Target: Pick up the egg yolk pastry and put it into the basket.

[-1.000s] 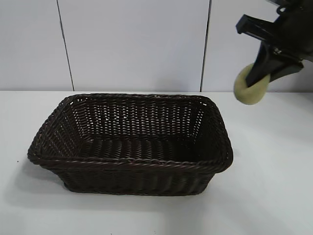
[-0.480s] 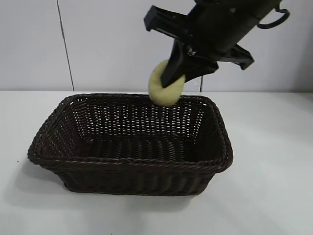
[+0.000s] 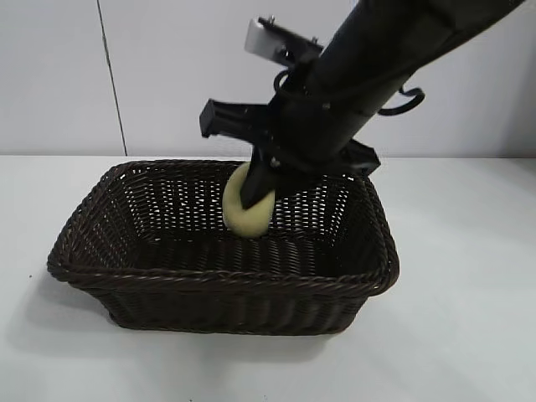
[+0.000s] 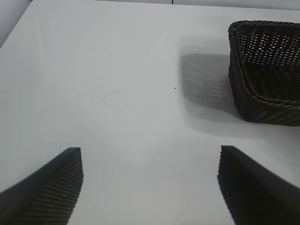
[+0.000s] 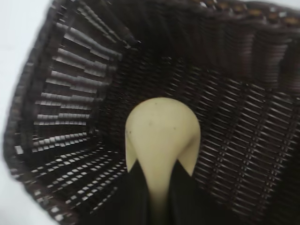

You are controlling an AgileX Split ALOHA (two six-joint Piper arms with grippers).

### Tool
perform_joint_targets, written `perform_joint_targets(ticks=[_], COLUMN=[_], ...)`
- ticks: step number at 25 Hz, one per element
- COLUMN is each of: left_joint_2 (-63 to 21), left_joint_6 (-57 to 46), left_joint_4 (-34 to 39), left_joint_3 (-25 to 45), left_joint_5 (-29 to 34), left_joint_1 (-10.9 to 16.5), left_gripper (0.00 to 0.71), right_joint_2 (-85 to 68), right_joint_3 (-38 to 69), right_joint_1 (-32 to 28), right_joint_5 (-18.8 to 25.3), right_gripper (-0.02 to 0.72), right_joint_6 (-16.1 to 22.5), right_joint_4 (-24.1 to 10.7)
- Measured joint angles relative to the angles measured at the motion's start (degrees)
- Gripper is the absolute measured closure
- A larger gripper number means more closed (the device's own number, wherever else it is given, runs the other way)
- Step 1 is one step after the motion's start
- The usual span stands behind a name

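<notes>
My right gripper (image 3: 255,188) is shut on the egg yolk pastry (image 3: 244,213), a pale yellow-cream bun held on edge. It hangs inside the dark woven basket (image 3: 126,272), low over the back middle of its floor. In the right wrist view the pastry (image 5: 161,131) is squeezed between my two dark fingers (image 5: 187,197) with the basket's wicker floor (image 5: 243,140) below it. My left gripper (image 4: 150,187) is open and empty over bare table, off to the basket's left; the basket's corner (image 4: 248,101) shows in its view.
The basket stands on a white table (image 3: 469,318) before a white panelled wall (image 3: 209,75). The right arm (image 3: 377,59) reaches down from the upper right over the basket's back rim.
My right gripper has carried the pastry from the upper right, leftward over the basket's back rim, and down into the basket.
</notes>
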Motion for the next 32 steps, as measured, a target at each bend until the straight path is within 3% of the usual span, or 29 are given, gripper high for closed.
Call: perform_joint_targets(ticks=[6, 8, 13, 19, 23, 25, 28, 32], left_joint_2=[0.0, 0.0, 0.0, 0.0, 0.0, 0.0, 0.0, 0.0], left_joint_6=[0.0, 0.0, 0.0, 0.0, 0.0, 0.0, 0.0, 0.0], left_joint_4=[0.0, 0.0, 0.0, 0.0, 0.0, 0.0, 0.0, 0.0], left_joint_3=[0.0, 0.0, 0.0, 0.0, 0.0, 0.0, 0.0, 0.0], left_joint_5=[0.0, 0.0, 0.0, 0.0, 0.0, 0.0, 0.0, 0.0], left_joint_1=[0.0, 0.0, 0.0, 0.0, 0.0, 0.0, 0.0, 0.0], left_gripper=[0.137, 0.137, 0.137, 0.137, 0.137, 0.137, 0.137, 0.137], right_joint_2=[4.4, 4.4, 3.9, -0.4, -1.1, -1.1, -1.1, -1.1], right_joint_3=[0.0, 0.0, 0.0, -0.2, -4.4, -7.8, -14.0, -20.2], right_joint_1=[0.0, 0.0, 0.0, 0.0, -0.7, -0.8, -0.8, -0.8], right_joint_5=[-4.2, -4.4, -2.6, 0.9, 11.2, 16.8, 24.6, 33.8], right_gripper=[0.624, 0.553, 0.295, 0.244, 0.239, 0.239, 0.239, 0.239], right_joint_6=[0.2, 0.3, 0.4, 1.9, 3.8, 4.6, 8.3, 16.4], right_joint_4=[0.2, 0.2, 0.3, 0.3, -1.0, -3.5, -9.0, -20.6])
